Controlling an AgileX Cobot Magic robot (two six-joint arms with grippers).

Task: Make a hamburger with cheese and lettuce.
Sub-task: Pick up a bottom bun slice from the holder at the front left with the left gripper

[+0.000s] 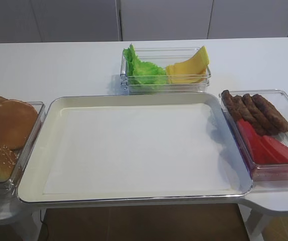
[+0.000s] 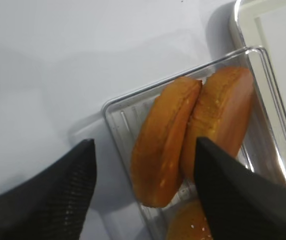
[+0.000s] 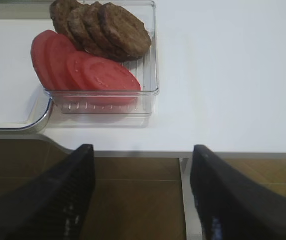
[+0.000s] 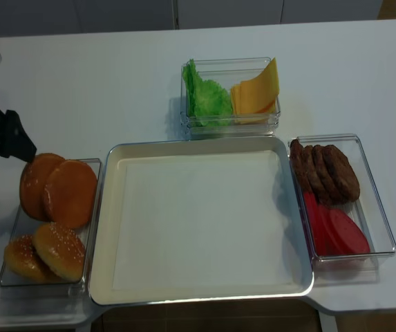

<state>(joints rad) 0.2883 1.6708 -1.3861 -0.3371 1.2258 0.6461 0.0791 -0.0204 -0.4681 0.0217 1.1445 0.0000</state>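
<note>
The white desk is carrying a large empty tray in the middle, with clear boxes standing around it. In the box at the far side, the lettuce is lying beside the cheese. The box on the right is holding patties and tomato slices.

The left hand is hovering directly above the bun box, its fingers spread wide and holding nothing. The plain bun halves, the start of the hamburger, are standing on edge just below it, leaning on each other, their flat faces lying along the gap between the fingers. The left arm is clearly the nearer one.

The right hand is waiting open and empty off the desk edge, near the patties.

No writing or label is visible anywhere.
</note>
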